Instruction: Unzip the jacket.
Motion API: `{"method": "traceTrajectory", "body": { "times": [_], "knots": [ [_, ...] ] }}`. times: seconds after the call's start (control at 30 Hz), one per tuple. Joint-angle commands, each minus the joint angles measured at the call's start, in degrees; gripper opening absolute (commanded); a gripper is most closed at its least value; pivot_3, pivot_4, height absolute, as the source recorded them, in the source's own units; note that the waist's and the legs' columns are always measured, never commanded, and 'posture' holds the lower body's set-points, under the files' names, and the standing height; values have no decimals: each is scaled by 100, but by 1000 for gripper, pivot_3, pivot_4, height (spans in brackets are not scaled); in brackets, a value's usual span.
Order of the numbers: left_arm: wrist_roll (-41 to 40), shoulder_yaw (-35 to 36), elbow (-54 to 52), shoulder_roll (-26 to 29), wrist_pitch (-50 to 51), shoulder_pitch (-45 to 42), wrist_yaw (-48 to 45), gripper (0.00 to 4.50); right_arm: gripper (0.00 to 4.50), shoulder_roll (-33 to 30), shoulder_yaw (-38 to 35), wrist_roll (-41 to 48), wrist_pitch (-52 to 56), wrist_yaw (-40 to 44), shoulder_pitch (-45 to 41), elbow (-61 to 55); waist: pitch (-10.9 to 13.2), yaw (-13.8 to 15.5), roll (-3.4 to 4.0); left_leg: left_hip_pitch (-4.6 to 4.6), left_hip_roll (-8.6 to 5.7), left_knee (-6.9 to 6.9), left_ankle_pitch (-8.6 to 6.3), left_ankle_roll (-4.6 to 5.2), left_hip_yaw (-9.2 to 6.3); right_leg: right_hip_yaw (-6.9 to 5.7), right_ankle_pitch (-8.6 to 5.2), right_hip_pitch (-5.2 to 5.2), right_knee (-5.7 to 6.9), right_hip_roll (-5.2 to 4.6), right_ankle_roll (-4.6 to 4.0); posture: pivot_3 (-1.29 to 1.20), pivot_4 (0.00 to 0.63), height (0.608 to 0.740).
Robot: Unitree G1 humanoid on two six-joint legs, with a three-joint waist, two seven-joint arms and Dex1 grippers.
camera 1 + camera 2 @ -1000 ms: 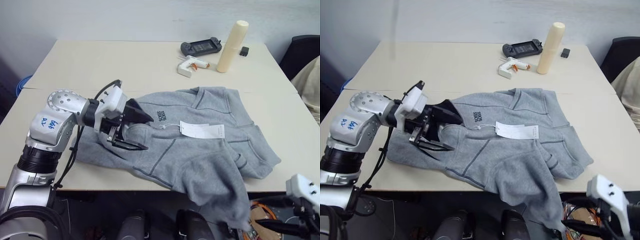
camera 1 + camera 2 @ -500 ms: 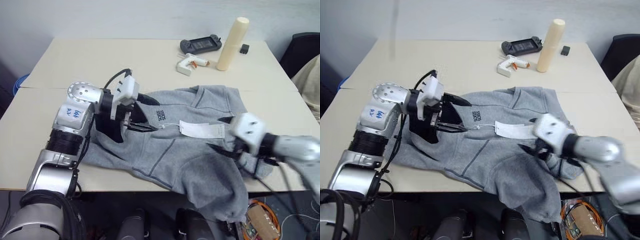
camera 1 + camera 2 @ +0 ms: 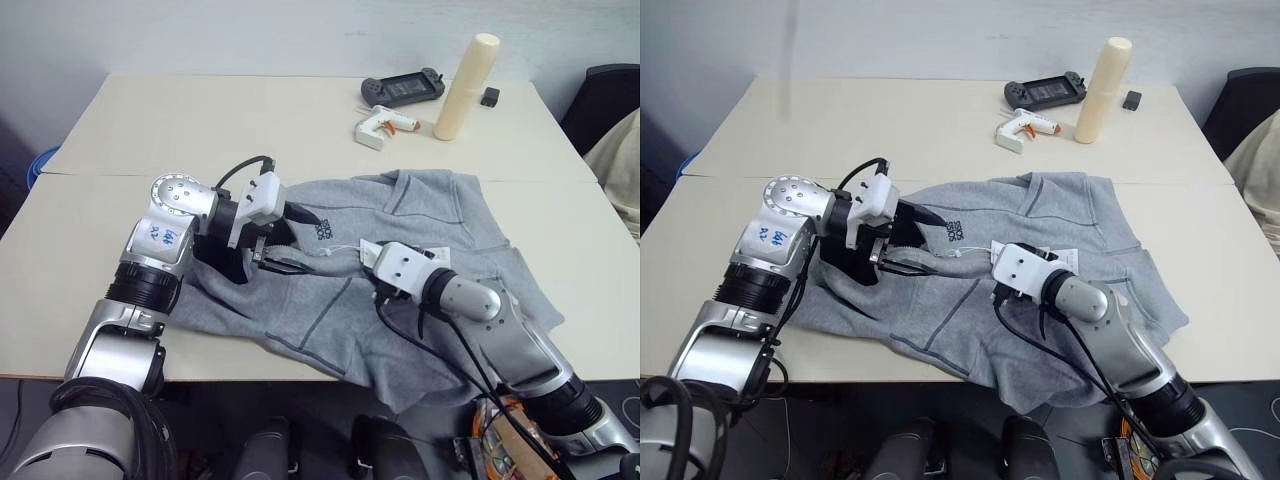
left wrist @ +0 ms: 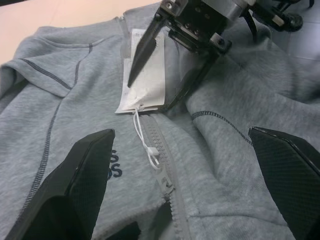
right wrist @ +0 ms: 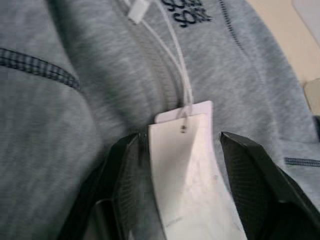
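Note:
The light grey fleece jacket point(image 3: 420, 215) lies spread on the table, zipped, with a sleeve hanging over the front edge. My left gripper point(image 3: 295, 243) is open beside the dark chest logo point(image 3: 322, 230), one finger on each side of the zipper top. In the left wrist view the zip pull point(image 4: 164, 184) lies between those fingers, tied by a white cord to the paper hang tag point(image 4: 155, 85). My right gripper point(image 5: 182, 139) is open over that tag, its fingers point(image 5: 250, 170) astride it. The right gripper point(image 4: 150, 95) faces the left one across the zipper.
At the back of the table point(image 3: 150, 130) stand a cream cylinder point(image 3: 465, 88), a white glue gun point(image 3: 383, 128), a black handheld controller point(image 3: 403, 90) and a small black block point(image 3: 489, 97). A cream cloth point(image 3: 622, 170) and a dark chair point(image 3: 605, 95) sit off the right edge.
My right arm has swung up from below the table's front right edge and across to the hang tag. The left gripper has edged right and down by the zipper top.

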Motion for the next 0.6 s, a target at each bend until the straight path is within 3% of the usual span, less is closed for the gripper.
{"method": "traceTrajectory", "body": {
  "times": [0.03,0.23,0.33,0.47,0.6],
  "knots": [
    [72,14,-4,-67,-111,-75,-4,4500,2677,159,71,-260,-32,-46,-62,54,0,-1,0,1,0,0,0,0,0,0,0,1,0,0,0,0,150,740],
    [170,15,183,-155,-216,-157,1,4500,2677,409,0,-644,-88,-353,-24,357,0,-22,0,1,0,0,0,0,0,0,0,0,2,1,0,0,150,740],
    [263,8,382,-220,-352,-205,26,4500,2085,547,-254,-454,-36,-359,74,356,0,-22,0,1,0,0,0,0,0,0,0,0,2,1,0,0,150,740],
    [404,-14,682,-309,-591,-249,80,4500,797,639,-426,-373,80,-275,68,174,0,-29,0,1,0,0,1,-1,0,0,0,0,3,2,0,0,150,740],
    [576,-57,1023,-442,-857,-292,149,4500,797,649,-412,-407,104,-172,76,65,0,-33,0,2,0,0,1,-1,0,0,0,0,3,2,0,0,150,740]
  ]
}}
